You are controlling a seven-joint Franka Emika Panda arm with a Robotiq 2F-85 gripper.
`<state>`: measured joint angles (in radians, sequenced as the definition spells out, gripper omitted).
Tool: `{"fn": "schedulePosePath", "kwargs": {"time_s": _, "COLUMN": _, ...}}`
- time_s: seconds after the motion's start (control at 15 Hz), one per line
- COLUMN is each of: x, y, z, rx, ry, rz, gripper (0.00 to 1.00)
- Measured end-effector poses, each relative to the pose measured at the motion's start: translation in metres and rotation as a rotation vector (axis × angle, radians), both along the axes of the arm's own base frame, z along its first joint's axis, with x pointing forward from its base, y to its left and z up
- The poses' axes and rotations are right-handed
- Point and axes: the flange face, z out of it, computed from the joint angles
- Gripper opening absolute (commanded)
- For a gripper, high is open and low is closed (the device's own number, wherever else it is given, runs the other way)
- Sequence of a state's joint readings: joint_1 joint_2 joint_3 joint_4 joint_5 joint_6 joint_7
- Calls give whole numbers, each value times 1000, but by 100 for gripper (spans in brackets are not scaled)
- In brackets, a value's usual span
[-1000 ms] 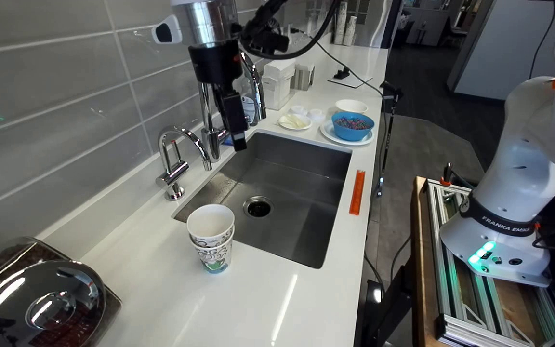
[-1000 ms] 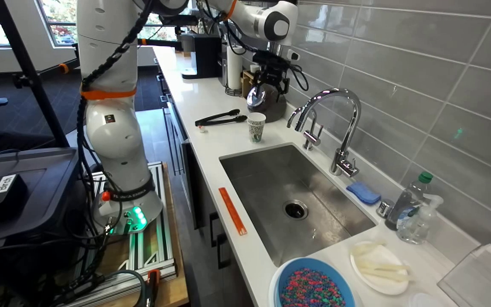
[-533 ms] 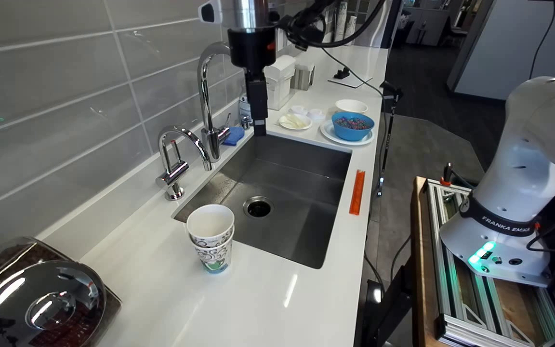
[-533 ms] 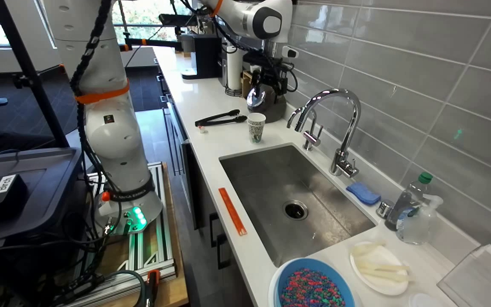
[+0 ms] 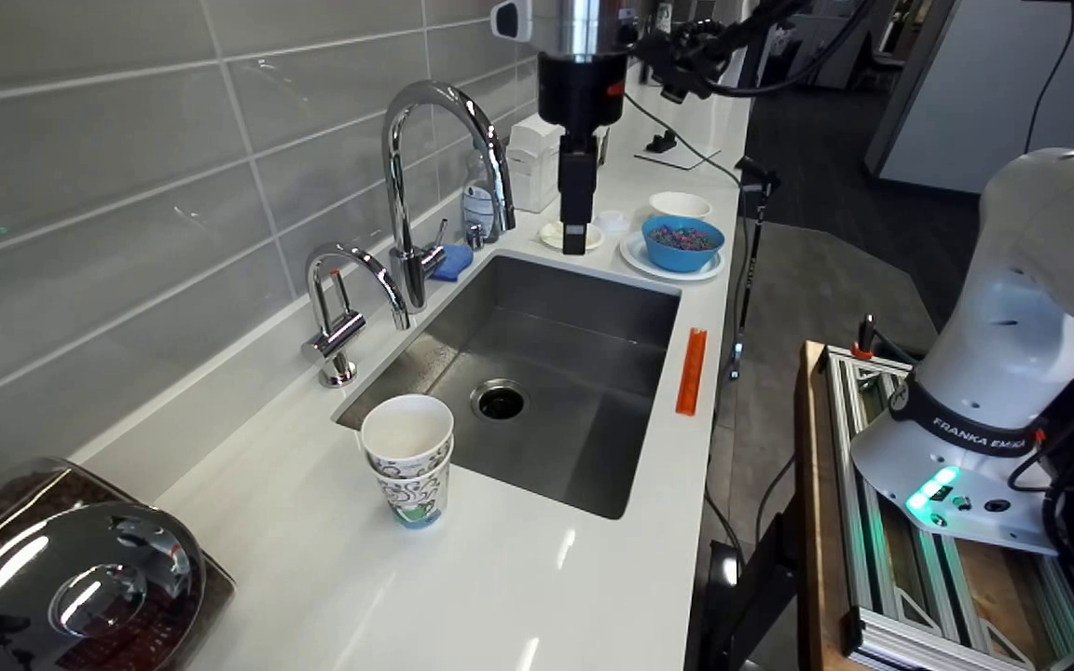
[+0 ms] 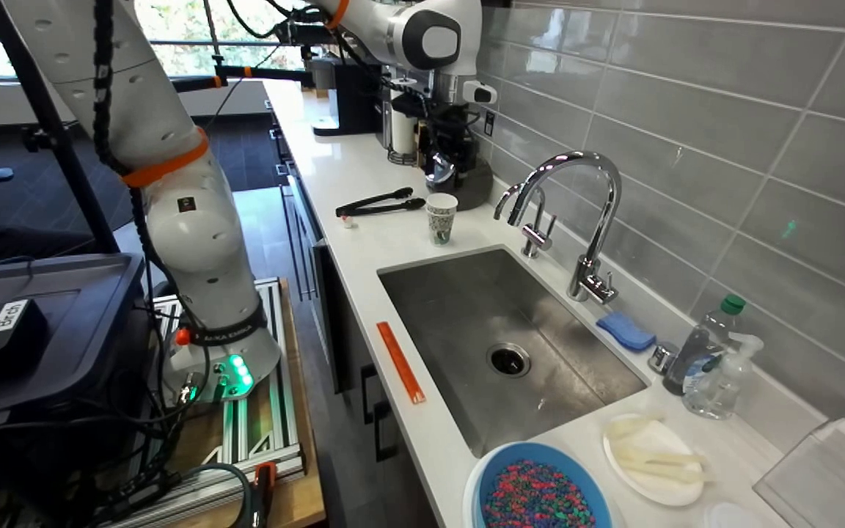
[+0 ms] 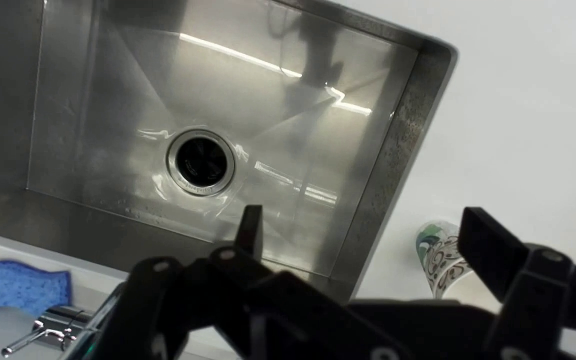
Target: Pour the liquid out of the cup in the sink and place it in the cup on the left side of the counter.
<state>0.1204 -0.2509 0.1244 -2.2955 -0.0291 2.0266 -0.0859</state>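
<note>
Two white paper cups [image 5: 406,457] with a brown swirl pattern stand nested and upright on the counter beside the sink; no liquid can be made out in the upper one. They also show in an exterior view [image 6: 441,218] and partly behind a finger in the wrist view [image 7: 438,255]. The steel sink [image 5: 565,349] holds no cup; its drain shows in all views. My gripper [image 7: 363,215] is open with nothing between its fingers. It hangs upright above counter height, apart from the cups, and also shows in an exterior view [image 5: 574,240].
A tall faucet [image 6: 606,198] and a small faucet [image 5: 337,326] stand along the tiled wall. A glass jar with a metal lid [image 5: 80,596], black tongs [image 6: 378,204], an orange strip [image 5: 691,373], a blue bowl [image 5: 681,247] and a blue sponge [image 6: 624,331] lie around the sink.
My gripper has moved away from the tiled wall, toward the counter's front side, and hangs straighter than before. The cups and other objects have not moved.
</note>
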Motion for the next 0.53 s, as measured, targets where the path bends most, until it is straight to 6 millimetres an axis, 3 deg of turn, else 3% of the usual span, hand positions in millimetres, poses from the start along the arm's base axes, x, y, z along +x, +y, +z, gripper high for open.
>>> {"fn": "schedulePosePath", "kwargs": {"time_s": 0.27, "x": -25, "y": -20, "z": 2, "rx": -3, "ry": -9, "rz": -42, "gripper": 100}}
{"fn": "schedulePosePath", "kwargs": {"time_s": 0.53, "x": -30, "y": -22, "z": 4, "rx": -3, "ry": -14, "rz": -48, "gripper": 100}}
